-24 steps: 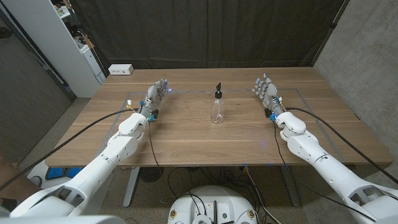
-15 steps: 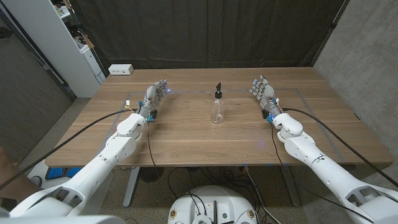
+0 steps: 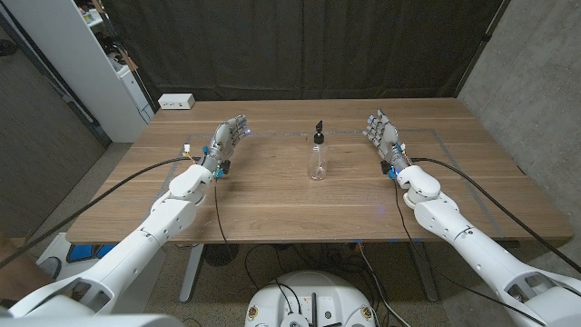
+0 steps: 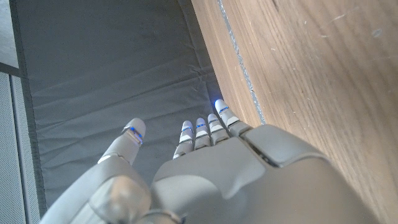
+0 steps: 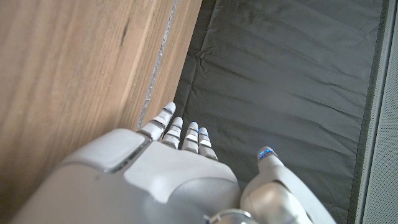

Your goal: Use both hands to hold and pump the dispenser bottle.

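A clear dispenser bottle (image 3: 317,160) with a black pump top stands upright at the middle of the wooden table (image 3: 272,195). My left hand (image 3: 227,141) is off to its left, fingers straight and apart, holding nothing. My right hand (image 3: 384,133) is about as far off to the bottle's right, also with fingers extended and empty. Both hands are well apart from the bottle. The left wrist view has my left hand (image 4: 211,174) beside the table top, and the right wrist view has my right hand (image 5: 161,174) the same way, fingers pointing at the dark curtain.
A white power strip (image 3: 176,102) lies at the table's far left corner. A dark curtain (image 3: 300,45) hangs behind the table, a white cabinet (image 3: 91,64) stands at the left. Black cables (image 3: 136,182) trail from both arms over the table.
My right hand has edged slightly to the left, toward the bottle. The left hand has also moved slightly, and the bottle stays where it was.
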`<act>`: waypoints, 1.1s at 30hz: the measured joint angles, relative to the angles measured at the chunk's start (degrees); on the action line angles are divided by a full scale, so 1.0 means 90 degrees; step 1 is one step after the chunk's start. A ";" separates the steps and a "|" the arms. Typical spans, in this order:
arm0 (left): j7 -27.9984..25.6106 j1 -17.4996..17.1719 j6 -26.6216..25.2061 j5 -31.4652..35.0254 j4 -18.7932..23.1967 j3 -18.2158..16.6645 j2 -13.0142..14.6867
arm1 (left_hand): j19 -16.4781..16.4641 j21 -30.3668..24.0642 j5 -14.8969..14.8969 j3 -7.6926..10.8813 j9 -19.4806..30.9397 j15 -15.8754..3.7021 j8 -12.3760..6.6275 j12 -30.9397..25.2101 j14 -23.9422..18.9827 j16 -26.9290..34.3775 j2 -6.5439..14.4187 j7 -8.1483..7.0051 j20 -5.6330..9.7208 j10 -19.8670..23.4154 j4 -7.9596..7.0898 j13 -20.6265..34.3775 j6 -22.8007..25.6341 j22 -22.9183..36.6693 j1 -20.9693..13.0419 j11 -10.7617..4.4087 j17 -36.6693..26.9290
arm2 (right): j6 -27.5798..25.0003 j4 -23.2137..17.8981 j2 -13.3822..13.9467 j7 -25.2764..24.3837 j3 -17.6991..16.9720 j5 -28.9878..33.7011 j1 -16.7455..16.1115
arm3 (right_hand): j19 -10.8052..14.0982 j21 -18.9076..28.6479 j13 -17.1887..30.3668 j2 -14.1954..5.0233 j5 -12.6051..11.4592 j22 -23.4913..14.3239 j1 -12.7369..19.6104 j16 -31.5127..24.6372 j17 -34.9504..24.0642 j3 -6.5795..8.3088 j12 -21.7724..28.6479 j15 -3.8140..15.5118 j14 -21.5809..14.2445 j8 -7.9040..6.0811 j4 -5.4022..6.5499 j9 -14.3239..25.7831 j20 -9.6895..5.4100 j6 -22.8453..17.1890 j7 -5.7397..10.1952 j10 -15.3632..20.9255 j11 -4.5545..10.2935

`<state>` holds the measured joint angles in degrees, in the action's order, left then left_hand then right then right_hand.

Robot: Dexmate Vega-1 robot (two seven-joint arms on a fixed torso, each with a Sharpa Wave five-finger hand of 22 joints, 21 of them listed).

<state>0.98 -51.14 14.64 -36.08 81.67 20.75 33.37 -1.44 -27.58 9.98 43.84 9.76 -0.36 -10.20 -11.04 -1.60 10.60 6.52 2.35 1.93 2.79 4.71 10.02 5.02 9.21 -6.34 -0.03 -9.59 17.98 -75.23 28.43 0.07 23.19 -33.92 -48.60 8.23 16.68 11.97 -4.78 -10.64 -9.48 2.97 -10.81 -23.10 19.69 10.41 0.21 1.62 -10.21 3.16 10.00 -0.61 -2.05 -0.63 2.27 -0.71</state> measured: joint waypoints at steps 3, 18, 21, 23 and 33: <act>-0.0047 -0.0045 -0.0029 0.0058 0.0107 0.0010 0.0039 | 0.0000 0.0026 0.0000 -0.0016 0.0000 -0.0029 0.0000 0.0000 -0.0029 0.0000 0.0001 -0.0026 0.0000 0.0045 0.0111 0.0000 0.0026 0.0000 -0.0052 -0.0045 0.0000 | -0.0010 -0.0016 0.0013 -0.0002 0.0000 0.0002 -0.0005 | 0.0025 0.0000 0.0000 0.0000 0.0000 0.0000 0.0000 0.0000 0.0030 0.0000 0.0000 0.0000 0.0000 0.0000 0.0000 -0.0001 -0.0025 0.0000 0.0000 0.0000 0.0000; 0.0047 -0.0325 0.0232 0.0292 0.0495 0.0087 0.0224 | -0.0147 0.0222 0.0024 -0.0079 -0.0001 -0.0179 -0.0099 -0.0049 -0.0129 0.0000 -0.0112 -0.0192 0.0012 0.0238 0.0570 -0.0001 0.0264 -0.0001 -0.0280 -0.0239 -0.0001 | -0.0090 -0.0027 0.0148 0.0084 -0.0024 0.0003 -0.0009 | 0.0034 -0.0052 -0.0030 0.0001 0.0000 0.0001 0.0000 0.0001 0.0059 0.0035 0.0045 0.0000 0.0000 0.0000 -0.0035 -0.0001 -0.0035 0.0000 0.0000 -0.0001 0.0000; 0.0103 -0.0374 0.0249 0.0306 0.0577 0.0093 0.0280 | -0.0197 0.0249 0.0024 -0.0094 -0.0001 -0.0179 -0.0099 -0.0049 -0.0129 0.0000 -0.0188 -0.0199 0.0015 0.0270 0.0629 0.0028 0.0270 -0.0001 -0.0356 -0.0270 -0.0001 | -0.0096 -0.0026 0.0170 0.0092 -0.0033 0.0003 -0.0009 | 0.0058 -0.0052 -0.0030 0.0001 0.0000 0.0001 0.0000 -0.0024 0.0059 0.0035 0.0045 0.0000 0.0000 0.0000 -0.0035 -0.0001 -0.0059 0.0001 0.0000 -0.0001 0.0000; 0.0139 -0.0396 0.0249 0.0307 0.0617 0.0095 0.0302 | -0.0211 0.0296 0.0024 -0.0092 -0.0001 -0.0179 -0.0099 -0.0048 -0.0129 0.0000 -0.0253 -0.0228 0.0006 0.0290 0.0664 0.0031 0.0295 -0.0001 -0.0421 -0.0341 -0.0001 | -0.0098 -0.0026 0.0180 0.0096 -0.0038 0.0003 -0.0011 | 0.0068 -0.0052 -0.0029 0.0001 0.0000 0.0001 0.0000 -0.0024 0.0070 0.0035 0.0045 0.0000 0.0000 0.0000 -0.0035 -0.0001 -0.0069 0.0001 0.0000 -0.0001 0.0000; 0.0470 -0.0470 0.0130 0.0276 0.0988 0.0139 0.0599 | -0.0252 0.0454 0.0074 -0.0045 0.0029 -0.0189 -0.0099 -0.0048 -0.0188 0.0000 -0.0443 -0.0377 0.0025 0.0266 0.0710 0.0032 0.0238 -0.0001 -0.0684 -0.0433 -0.0002 | -0.0118 -0.0012 0.0231 0.0137 -0.0059 -0.0019 -0.0027 | 0.0068 -0.0098 -0.0045 0.0001 0.0000 0.0001 0.0000 -0.0024 0.0088 0.0052 0.0044 0.0000 -0.0001 0.0000 -0.0052 -0.0002 -0.0068 0.0001 0.0000 -0.0001 0.0000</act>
<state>5.21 -55.37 15.81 -33.60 90.57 22.00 38.76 -3.70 -23.49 10.64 43.43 10.02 -2.06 -11.09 -11.48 -3.29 10.60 2.53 -1.04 2.15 5.18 11.10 10.30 7.16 9.20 -12.50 -3.93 -9.60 16.91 -75.34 30.51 1.30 22.66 -34.09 -48.85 8.84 15.79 11.56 -4.77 -10.64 -9.47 2.97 -11.03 -22.31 20.16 10.81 0.21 1.62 -10.20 2.69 9.99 -1.22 -2.04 -0.63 2.26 -0.71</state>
